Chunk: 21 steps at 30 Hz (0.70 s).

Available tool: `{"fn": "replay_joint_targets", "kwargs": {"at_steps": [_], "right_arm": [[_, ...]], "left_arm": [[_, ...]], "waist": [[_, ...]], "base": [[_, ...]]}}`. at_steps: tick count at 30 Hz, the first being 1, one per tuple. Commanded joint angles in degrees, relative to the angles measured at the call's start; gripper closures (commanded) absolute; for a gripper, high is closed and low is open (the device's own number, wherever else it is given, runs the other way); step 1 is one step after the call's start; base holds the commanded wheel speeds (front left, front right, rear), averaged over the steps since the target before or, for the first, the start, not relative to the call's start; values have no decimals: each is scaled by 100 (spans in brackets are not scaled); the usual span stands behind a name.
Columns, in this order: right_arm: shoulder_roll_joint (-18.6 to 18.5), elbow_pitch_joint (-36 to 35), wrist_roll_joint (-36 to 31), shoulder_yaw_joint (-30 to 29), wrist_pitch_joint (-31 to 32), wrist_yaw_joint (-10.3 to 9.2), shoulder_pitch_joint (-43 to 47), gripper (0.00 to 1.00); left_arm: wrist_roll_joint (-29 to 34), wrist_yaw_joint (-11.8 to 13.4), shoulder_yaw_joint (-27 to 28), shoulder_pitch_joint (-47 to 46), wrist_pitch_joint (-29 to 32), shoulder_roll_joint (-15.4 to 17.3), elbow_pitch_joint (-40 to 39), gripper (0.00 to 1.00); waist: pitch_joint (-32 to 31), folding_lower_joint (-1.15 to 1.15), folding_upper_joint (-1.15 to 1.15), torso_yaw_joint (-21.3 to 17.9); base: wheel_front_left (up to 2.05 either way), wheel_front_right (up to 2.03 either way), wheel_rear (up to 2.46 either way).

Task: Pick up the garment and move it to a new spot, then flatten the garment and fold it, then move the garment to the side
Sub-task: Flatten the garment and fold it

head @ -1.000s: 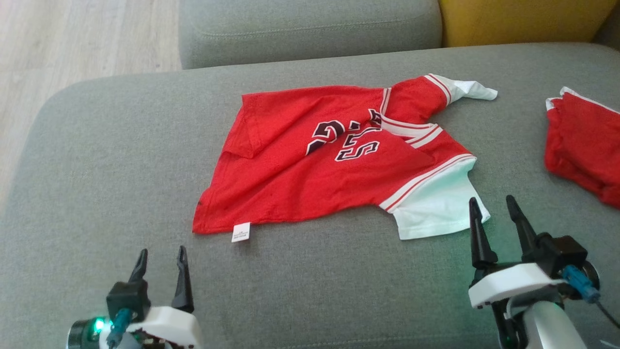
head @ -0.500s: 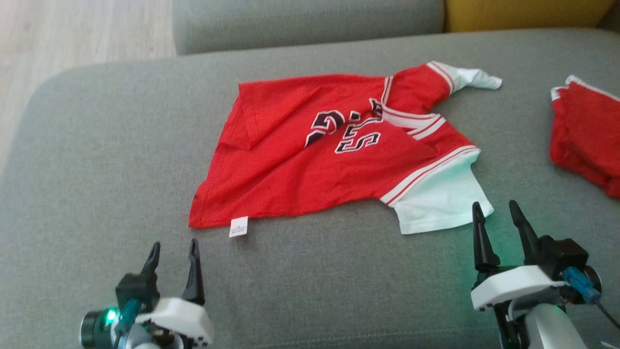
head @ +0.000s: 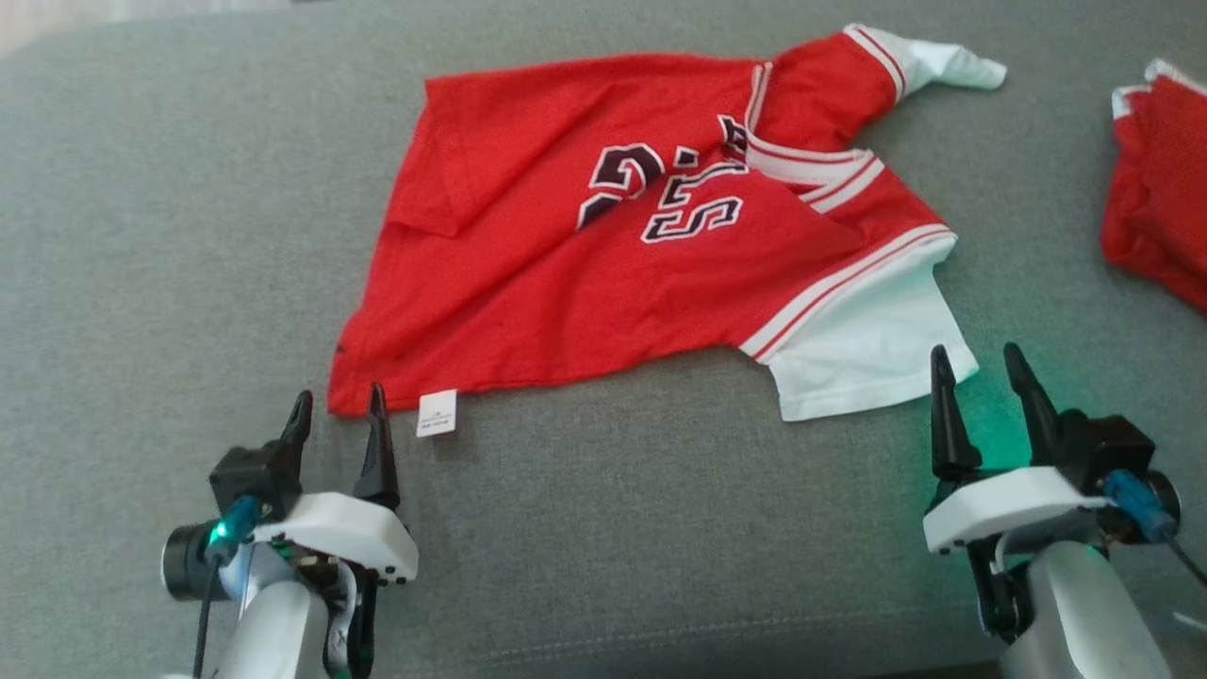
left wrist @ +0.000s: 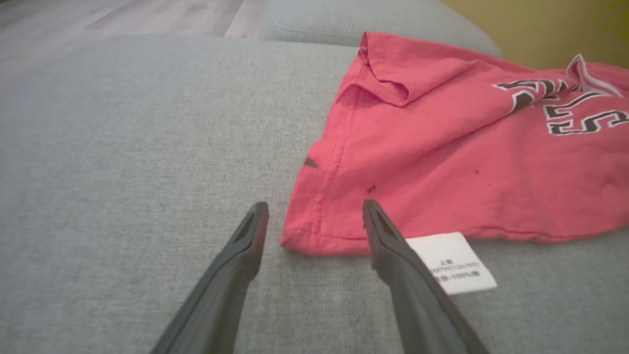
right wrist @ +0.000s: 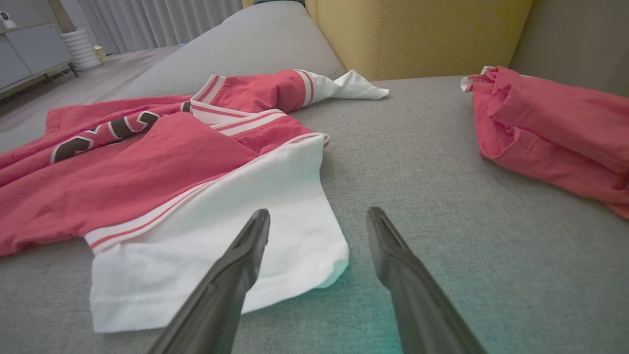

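At about 7 o'clock in the head view the left gripper (head: 339,394), two long dark fingers on a white wrist housing, sits low over the grey woven sofa cushion (head: 141,236) with its jaws wide apart and empty. The near-left hem corner of the bright red mesh basketball jersey (head: 585,283) lies between the fingertips in the wrist view, though I cannot tell whether they touch it. The jersey is spread crumpled across the middle of the cushion, from 9 to 2 o'clock, with one flap folded over at its 10 o'clock corner and black white-outlined numerals near the centre. Its small white printed tag (head: 438,413) lies just beside the left gripper's inner finger, at 3 o'clock of that corner. If the jaws close too far that way, they would likely pinch the tag alone, or scrape up sofa weave with the hem. At 4 o'clock of the jersey, its white sleeve panel (head: 868,358) lies flat, its outer corner just before the right gripper (head: 976,351), whose jaws are likewise spread with nothing in them. A shallow bite there could slip off the thin cloth, leaving one side lifted and the jersey twisting. At 3 o'clock a second bunched red cloth (head: 1160,189) lies well apart, yet a rightward carry could drag over it
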Motion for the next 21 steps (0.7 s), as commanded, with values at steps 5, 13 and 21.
{"fn": "replay_joint_targets", "kwargs": {"at_steps": [5,13,21], "right_arm": [[-10,-96,-48,51,-62,21,-282,0],[-9,17,-73,-24,-62,21,-406,0],[-9,777,-148,21,42,21,-609,89]], "left_arm": [[-181,-85,255,-306,-31,66,288,0],[-423,-195,192,-549,-31,65,681,100],[-450,-224,-10,-650,-31,65,616,100]], "waist": [[248,0,0,-120],[442,0,0,-111],[517,0,0,-1]], "base": [[0,0,0],[0,0,0],[0,0,0]]}}
